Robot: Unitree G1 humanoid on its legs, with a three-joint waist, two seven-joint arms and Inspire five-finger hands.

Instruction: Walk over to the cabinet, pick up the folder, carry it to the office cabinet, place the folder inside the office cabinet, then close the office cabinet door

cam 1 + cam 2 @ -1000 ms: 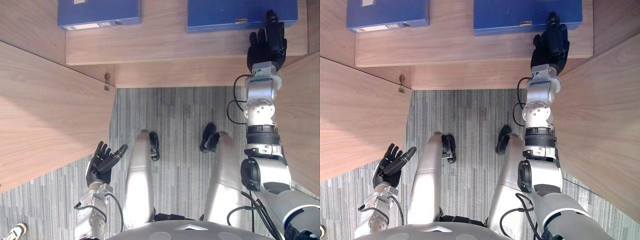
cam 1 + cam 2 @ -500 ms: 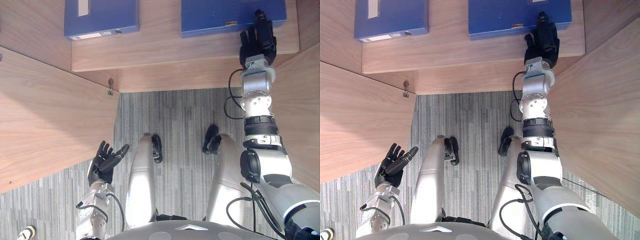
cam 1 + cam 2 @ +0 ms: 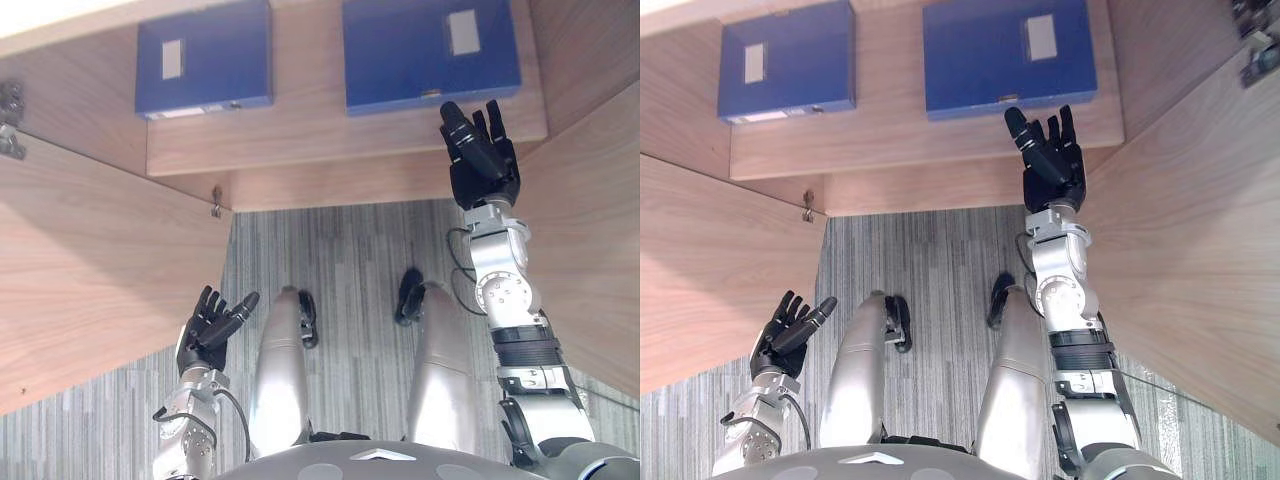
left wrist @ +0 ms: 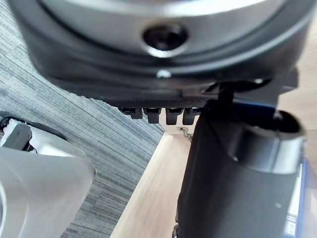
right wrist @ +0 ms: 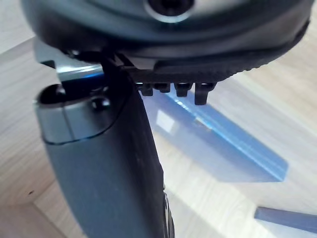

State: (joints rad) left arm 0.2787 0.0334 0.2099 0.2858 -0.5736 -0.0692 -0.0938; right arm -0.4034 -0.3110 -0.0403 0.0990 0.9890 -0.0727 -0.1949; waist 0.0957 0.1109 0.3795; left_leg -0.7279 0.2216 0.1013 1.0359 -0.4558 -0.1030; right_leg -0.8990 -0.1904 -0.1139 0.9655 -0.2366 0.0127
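Since the folder (image 3: 430,55) lies shelved and the right robot hand (image 3: 485,172) hangs open, pull clear before swinging the door (image 3: 100,260).

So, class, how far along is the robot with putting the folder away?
Looks done: the folder on the right lies on the shelf. In hand: nothing; the right hand and left hand are open. Left: shutting the open door.
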